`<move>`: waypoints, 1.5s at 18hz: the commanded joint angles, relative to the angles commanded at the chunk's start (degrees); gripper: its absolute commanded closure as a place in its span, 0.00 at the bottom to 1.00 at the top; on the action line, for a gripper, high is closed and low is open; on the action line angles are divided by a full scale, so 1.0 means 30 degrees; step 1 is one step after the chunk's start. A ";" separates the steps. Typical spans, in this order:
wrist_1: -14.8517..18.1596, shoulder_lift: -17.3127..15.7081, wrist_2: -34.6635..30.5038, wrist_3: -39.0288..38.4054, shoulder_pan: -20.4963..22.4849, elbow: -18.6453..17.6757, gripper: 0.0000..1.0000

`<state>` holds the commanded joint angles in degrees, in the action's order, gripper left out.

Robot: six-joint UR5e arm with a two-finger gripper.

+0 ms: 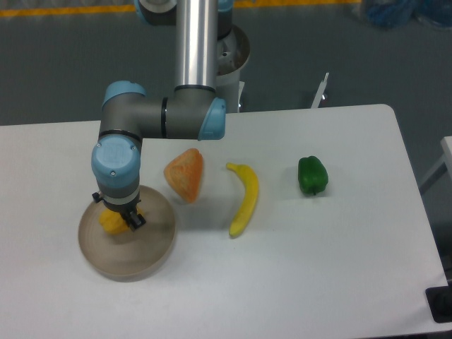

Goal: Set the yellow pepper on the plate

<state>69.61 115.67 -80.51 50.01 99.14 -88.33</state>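
Gripper [121, 214] pointing down over plate [152, 258] at near left; fingers closed on yellow pepper [109, 222], which sits within the plate's rim; to the right lie orange wedge [186, 174], banana [244, 199], green pepper [312, 175].

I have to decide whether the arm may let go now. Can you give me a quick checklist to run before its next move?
1. Yellow pepper over the plate, inside its rim: ok.
2. Pepper resting on the plate's floor: cannot tell, the wrist hides the contact.
3. Gripper fingers shut on the pepper: cannot tell, mostly hidden.
4. Orange wedge-shaped toy off the plate: ok, beside its rim.
5. Banana and green pepper away from the arm: ok.
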 joint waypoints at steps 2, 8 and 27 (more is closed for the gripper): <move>0.0000 -0.0117 -0.0029 0.0000 0.0058 0.0058 0.00; 0.0146 -0.2342 -0.3193 0.0497 0.1958 0.0468 0.00; 0.0059 -0.1408 -0.3545 1.0281 1.1190 0.1875 0.00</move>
<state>69.79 111.44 -91.14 80.85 132.71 -82.71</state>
